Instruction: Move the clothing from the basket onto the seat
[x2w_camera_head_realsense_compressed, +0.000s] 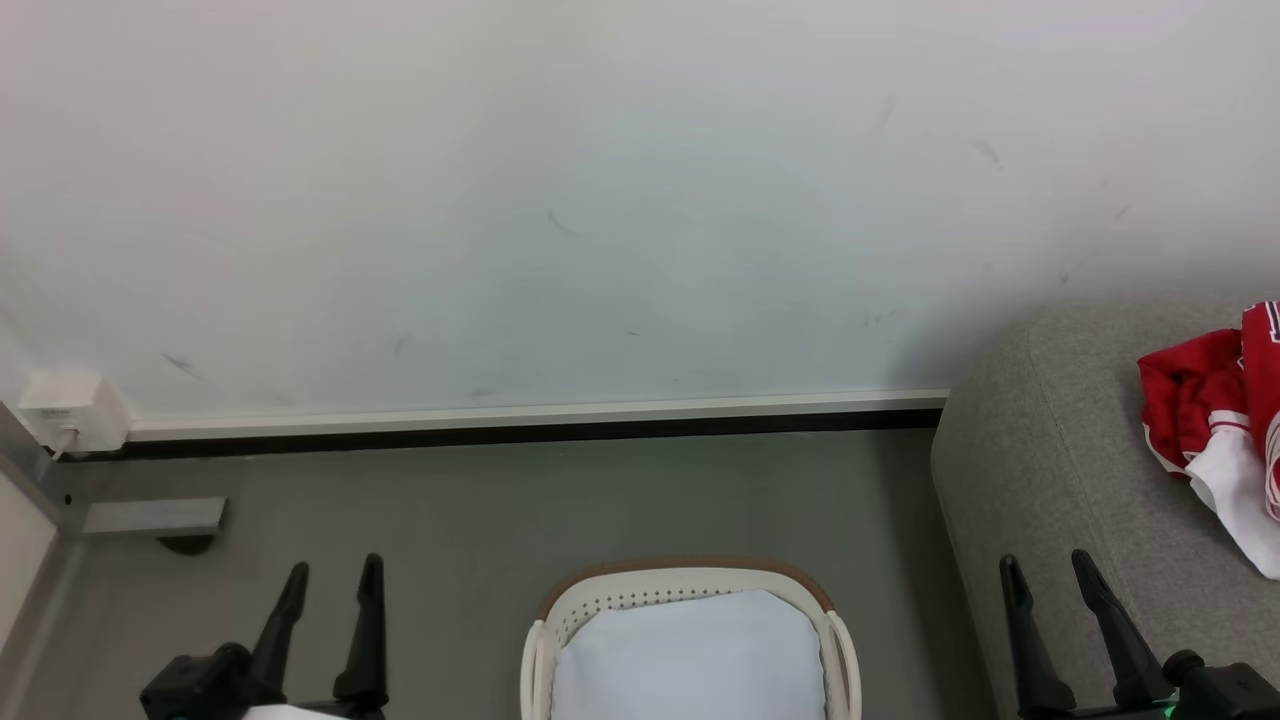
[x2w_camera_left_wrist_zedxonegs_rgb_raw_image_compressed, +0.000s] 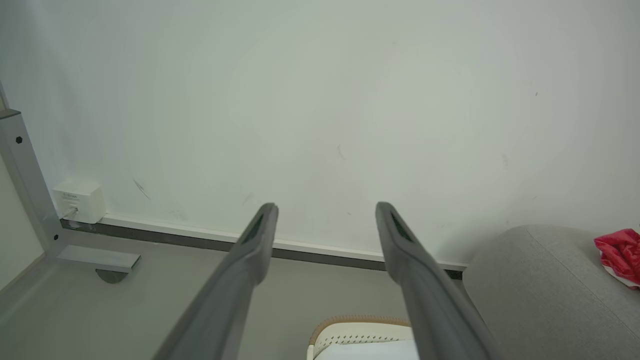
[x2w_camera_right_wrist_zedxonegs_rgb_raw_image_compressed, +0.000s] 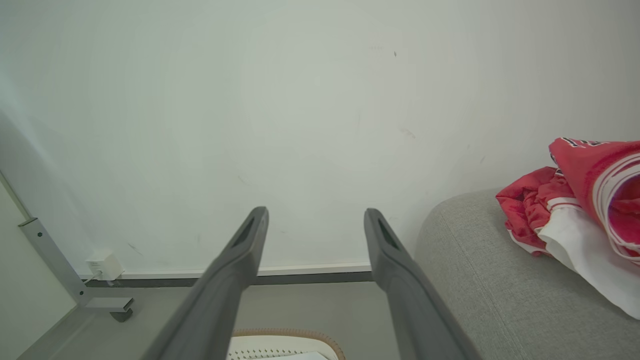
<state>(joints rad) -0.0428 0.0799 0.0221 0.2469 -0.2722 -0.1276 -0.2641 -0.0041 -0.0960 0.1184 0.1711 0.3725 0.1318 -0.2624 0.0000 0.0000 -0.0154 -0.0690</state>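
Item: clothing, red/white, heaped on seat, 3 o'clock. 6 o'clock: basket, white cloth or liner inside. L gripper, R gripper: fingers spread, empty. Rec: verify basket contents; keep arms clear.

Bare indoor room got up as a home corner, more test space than lived-in house: grey fabric seat with red clothing heaped on it, white laundry basket on the grey floor left of the seat. Behind the seat a plain scuffed white wall with baseboard; far left of the seat a surface-mounted socket box and a bare metal frame post.
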